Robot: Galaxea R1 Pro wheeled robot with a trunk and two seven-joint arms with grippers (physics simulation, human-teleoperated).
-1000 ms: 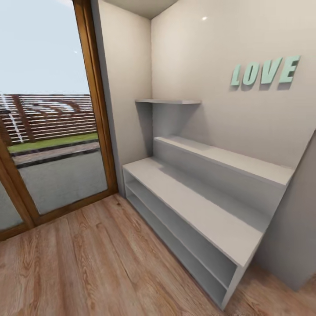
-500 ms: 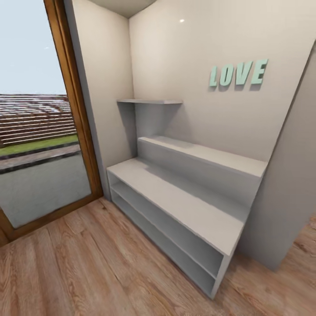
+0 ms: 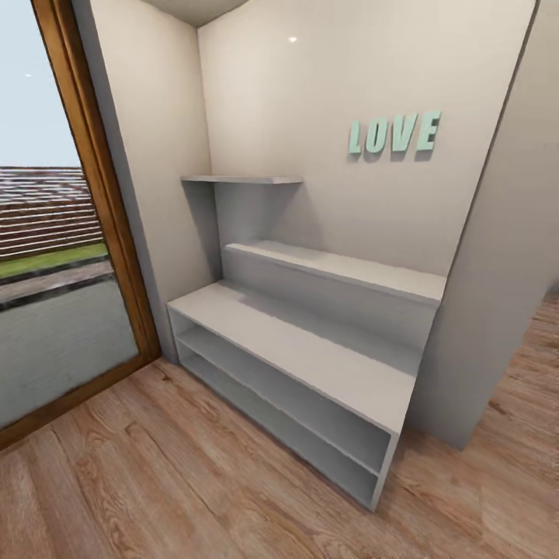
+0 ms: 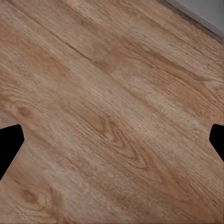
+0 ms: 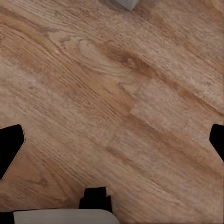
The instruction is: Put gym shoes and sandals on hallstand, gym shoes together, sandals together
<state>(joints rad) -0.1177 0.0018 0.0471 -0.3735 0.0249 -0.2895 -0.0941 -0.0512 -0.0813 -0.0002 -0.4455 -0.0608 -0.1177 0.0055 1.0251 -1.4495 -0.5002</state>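
Observation:
The hallstand (image 3: 310, 349) is a low, wide white-grey unit in the corner, with a flat top and two open shelf levels, all bare. The corridor floor (image 3: 194, 481) of light brown wood planks spreads in front of it. The gym shoes and the sandals are out of view. My left gripper (image 4: 112, 140) is open over bare planks, with its dark fingertips (image 4: 9, 144) at the picture's edges. My right gripper (image 5: 112, 142) is also open above bare floor, nothing between its fingertips (image 5: 10, 147).
A glass door in a brown wooden frame (image 3: 93, 194) stands left of the hallstand. A grey wall panel (image 3: 497, 272) juts out on its right. Stepped wall shelves (image 3: 341, 268) rise behind the top, below mint LOVE letters (image 3: 394, 133).
The whole head view has shifted: the camera has turned to the right, so the door and hallstand sit further left in the picture. Nothing in the scene itself has moved.

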